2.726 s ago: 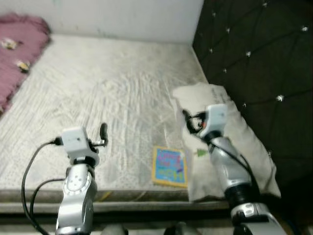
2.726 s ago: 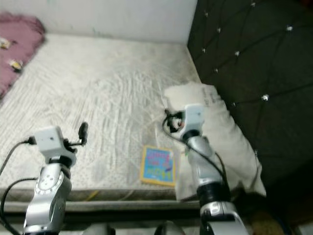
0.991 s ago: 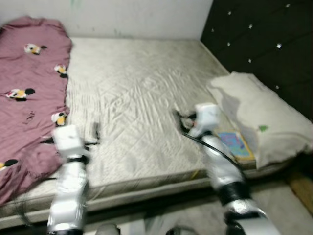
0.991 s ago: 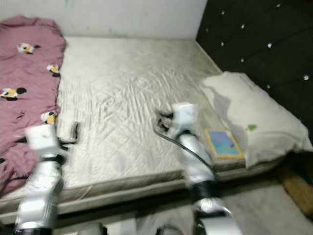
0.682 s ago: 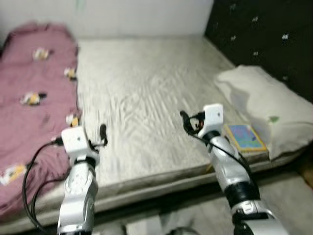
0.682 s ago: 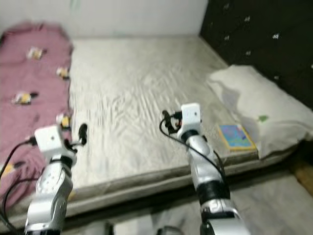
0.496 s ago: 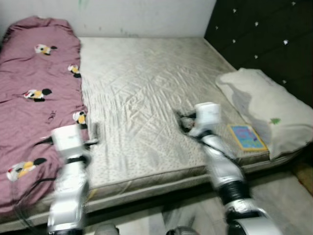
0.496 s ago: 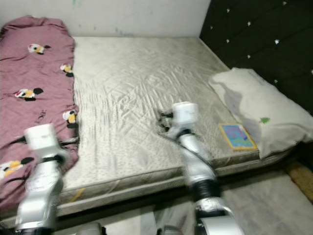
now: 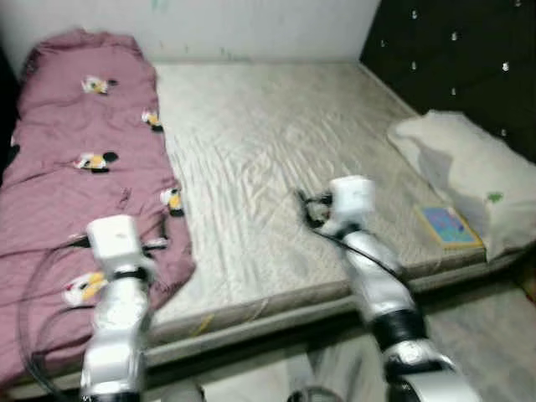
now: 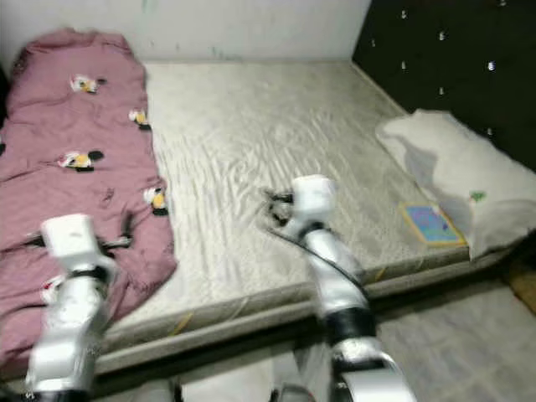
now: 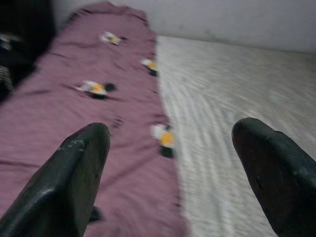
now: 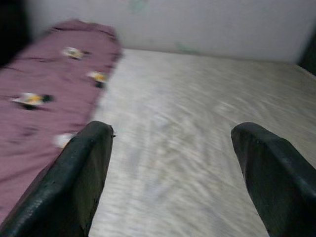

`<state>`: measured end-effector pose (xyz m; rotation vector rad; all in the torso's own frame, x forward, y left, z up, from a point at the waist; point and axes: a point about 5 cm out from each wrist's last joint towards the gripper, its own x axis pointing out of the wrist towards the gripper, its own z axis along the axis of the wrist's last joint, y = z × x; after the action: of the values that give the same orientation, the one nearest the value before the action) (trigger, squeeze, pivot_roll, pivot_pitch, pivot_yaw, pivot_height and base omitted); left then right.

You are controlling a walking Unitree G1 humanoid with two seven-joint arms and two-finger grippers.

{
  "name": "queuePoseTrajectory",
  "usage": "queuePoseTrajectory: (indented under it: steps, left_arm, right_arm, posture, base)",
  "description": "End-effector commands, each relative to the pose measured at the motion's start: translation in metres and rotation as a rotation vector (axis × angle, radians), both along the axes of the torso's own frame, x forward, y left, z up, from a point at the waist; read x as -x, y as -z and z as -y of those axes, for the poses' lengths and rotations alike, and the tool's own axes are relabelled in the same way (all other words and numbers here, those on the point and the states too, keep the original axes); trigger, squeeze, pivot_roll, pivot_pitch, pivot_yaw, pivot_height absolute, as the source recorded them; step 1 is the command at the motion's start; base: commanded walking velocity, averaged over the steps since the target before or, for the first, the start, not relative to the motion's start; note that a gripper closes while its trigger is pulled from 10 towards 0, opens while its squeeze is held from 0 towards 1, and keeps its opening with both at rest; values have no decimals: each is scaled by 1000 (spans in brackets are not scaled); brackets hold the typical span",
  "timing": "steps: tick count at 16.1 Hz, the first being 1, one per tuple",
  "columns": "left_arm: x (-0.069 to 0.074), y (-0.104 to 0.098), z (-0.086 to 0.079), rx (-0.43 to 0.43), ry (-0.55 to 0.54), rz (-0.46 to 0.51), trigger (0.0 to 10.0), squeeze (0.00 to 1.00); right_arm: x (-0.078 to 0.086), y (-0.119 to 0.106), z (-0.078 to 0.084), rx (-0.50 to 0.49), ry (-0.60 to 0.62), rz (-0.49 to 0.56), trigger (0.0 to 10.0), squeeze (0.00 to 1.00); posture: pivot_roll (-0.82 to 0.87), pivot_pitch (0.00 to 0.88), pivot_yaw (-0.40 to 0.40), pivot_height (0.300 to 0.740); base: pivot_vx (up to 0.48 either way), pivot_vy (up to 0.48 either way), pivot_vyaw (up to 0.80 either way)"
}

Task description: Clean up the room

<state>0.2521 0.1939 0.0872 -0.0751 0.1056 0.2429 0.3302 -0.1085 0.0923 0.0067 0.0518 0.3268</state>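
Note:
A maroon blanket (image 9: 75, 167) with small cartoon patches lies rumpled along the left side of the bare grey mattress (image 9: 268, 142). A white pillow (image 9: 469, 167) rests at the right end against the headboard, and a colourful book (image 9: 450, 226) lies flat beside it near the bed's front edge. My left gripper (image 11: 173, 168) is open and held over the blanket's near edge, its fingers (image 11: 74, 177) bare. My right gripper (image 12: 177, 168) is open too, raised above the mattress front, with nothing between its fingers (image 12: 274, 173).
A black tufted headboard (image 9: 469, 59) stands at the right and a pale wall (image 9: 251, 21) runs behind the bed. Grey floor (image 9: 486, 335) shows at the lower right below the bed's front edge.
The whole view has swung left: the blanket now shows much more, and the pillow and book sit nearer the right edge. Both arms keep the same raised pose.

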Motion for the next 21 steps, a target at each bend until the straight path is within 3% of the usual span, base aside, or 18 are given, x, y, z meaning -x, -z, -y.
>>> queuePoseTrajectory:
  steps: [1, 5, 7, 8, 11, 15, 18, 21]
  left_arm:
    - [0, -2, 10, 10, 22, 13, 10000, 0]
    - [19, -5, -9, -58, -41, 49, 10000, 0]
    - [26, 2, -20, -67, -71, 2, 10000, 0]
    - [16, -6, -10, -111, -26, 51, 10000, 0]
    - [19, -5, -14, -37, -106, 48, 10000, 0]
    - [16, -4, -6, -31, -48, 49, 10000, 0]
    - [8, -8, -8, -27, -43, 60, 10000, 0]
    - [8, -8, -5, -21, -43, 62, 10000, 0]
  right_arm:
    - [-2, -3, 19, 17, 54, 19, 10000, 0]
    - [2, -5, 18, -39, 78, 22, 10000, 0]
    - [5, -1, 12, -58, 85, 17, 10000, 0]
    - [3, 2, 25, -55, 119, -16, 10000, 0]
    - [0, -4, 27, -20, 97, 12, 10000, 0]
    - [1, -6, 26, -17, 106, 19, 10000, 0]
    - [0, -6, 30, -19, 125, 18, 10000, 0]
    - [0, -6, 29, -18, 118, 17, 10000, 0]
  posture:
    - [31, 0, -85, 740]
    - [40, 0, -39, 740]
    - [54, 0, -56, 740]
    - [64, 0, -79, 740]
    - [39, 0, -85, 740]
    - [17, 0, -72, 740]
    - [11, 0, -69, 740]
    - [17, 0, -72, 740]
  base:
    - [0, 480, 0]
    - [0, 322, 0]
    - [0, 0, 0]
    - [0, 0, 0]
    - [0, 0, 0]
    - [0, 0, 0]
    - [0, 480, 0]
    - [0, 480, 0]
